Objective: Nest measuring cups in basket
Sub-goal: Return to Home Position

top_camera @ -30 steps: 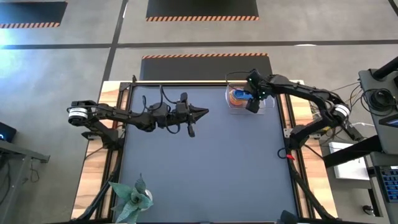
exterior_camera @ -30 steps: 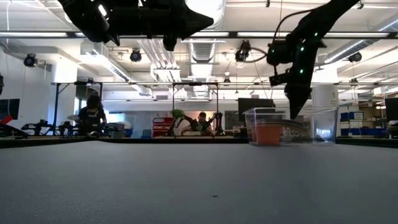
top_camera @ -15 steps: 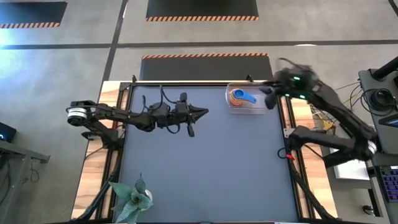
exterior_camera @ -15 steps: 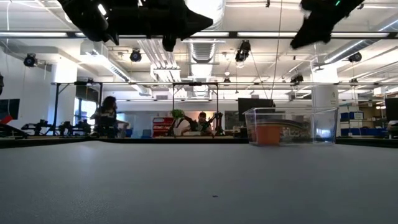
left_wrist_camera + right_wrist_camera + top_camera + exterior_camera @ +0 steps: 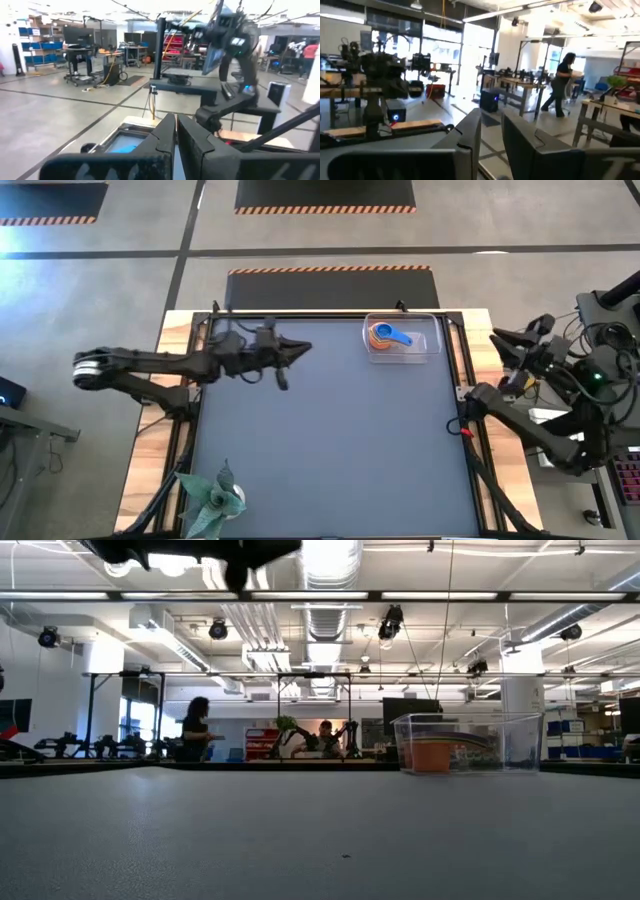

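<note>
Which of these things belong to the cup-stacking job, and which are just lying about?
In the job: measuring cups, nested inside the basket; left gripper above the table; right gripper beside its right edge.
Lying about: plant at the table's corner; person in the room behind.

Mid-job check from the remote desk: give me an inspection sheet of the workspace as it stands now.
Surface: dark mat on a wood-edged table; no spills seen.
Job's things: measuring cups nested in one stack, blue on top, inside the basket at the mat's far right corner.
Clutter: plant at the table's near left corner.
Grippers: left tool raised over the mat's far left part, shut, empty; right tool off the table's right side, nearly shut, empty.
Cables: loops along the left arm; bundle by the right stand.
Surroundings: person walking in the room behind.
</note>
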Available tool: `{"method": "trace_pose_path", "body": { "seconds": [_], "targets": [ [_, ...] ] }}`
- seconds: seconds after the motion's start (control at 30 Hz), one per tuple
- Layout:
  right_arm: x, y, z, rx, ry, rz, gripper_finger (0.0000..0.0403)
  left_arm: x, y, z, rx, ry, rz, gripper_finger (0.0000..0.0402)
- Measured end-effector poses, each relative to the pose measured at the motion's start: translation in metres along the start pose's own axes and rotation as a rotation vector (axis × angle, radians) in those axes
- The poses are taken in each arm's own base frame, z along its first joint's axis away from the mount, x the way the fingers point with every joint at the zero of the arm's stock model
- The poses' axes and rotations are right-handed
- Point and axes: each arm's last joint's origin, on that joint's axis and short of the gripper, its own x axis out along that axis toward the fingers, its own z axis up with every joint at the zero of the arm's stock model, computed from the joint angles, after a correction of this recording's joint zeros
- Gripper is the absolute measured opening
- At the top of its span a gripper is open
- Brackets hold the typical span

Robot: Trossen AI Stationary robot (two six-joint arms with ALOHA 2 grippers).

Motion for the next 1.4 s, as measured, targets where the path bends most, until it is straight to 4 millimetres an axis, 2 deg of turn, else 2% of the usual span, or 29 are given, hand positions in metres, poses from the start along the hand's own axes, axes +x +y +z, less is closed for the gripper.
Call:
{"method": "trace_pose_path", "body": {
  "seconds": [0.13,0.2,0.3,0.4,0.53,0.63,0.8,1.03,1.23,1.33,1.4],
  "targets": [
    [-0.023,0.007,-0.006,-0.008,-0.061,-0.012,0.0057,-0.022,0.001,0.020,0.000,-0.035,-0.005,0.0000],
    [-0.033,0.010,-0.012,-0.004,-0.084,-0.017,0.0054,-0.029,0.002,0.021,-0.003,-0.038,-0.005,0.0000],
    [-0.033,0.011,-0.026,0.024,-0.055,-0.034,0.0052,-0.037,0.003,0.015,-0.004,-0.025,-0.006,0.0000],
    [-0.027,0.011,-0.032,0.066,-0.028,0.003,0.0052,-0.046,0.004,0.006,-0.021,-0.018,-0.007,0.0000],
    [-0.004,0.009,-0.052,0.097,0.044,0.102,0.0052,-0.056,0.006,-0.012,-0.045,-0.045,-0.007,0.0000],
    [0.012,0.007,-0.060,0.096,-0.034,0.154,0.0052,-0.067,0.008,-0.025,-0.066,-0.103,0.002,0.0000],
    [0.038,0.001,-0.084,0.152,-0.143,0.097,0.0052,-0.086,0.012,-0.049,-0.112,-0.160,0.031,0.0000],
    [0.065,-0.003,-0.135,0.135,-0.200,0.024,0.0052,-0.111,0.016,-0.086,-0.150,-0.179,0.031,0.0000],
    [0.078,-0.003,-0.186,0.103,-0.110,-0.035,0.0052,-0.132,0.019,-0.112,-0.159,-0.194,0.028,0.0000],
    [0.081,-0.004,-0.211,0.105,-0.044,-0.134,0.0052,-0.131,0.019,-0.118,-0.156,-0.137,0.033,0.0000],
    [0.081,-0.004,-0.217,0.086,-0.015,-0.181,0.0052,-0.130,0.019,-0.120,-0.149,-0.121,0.032,0.0000]
  ]
}}
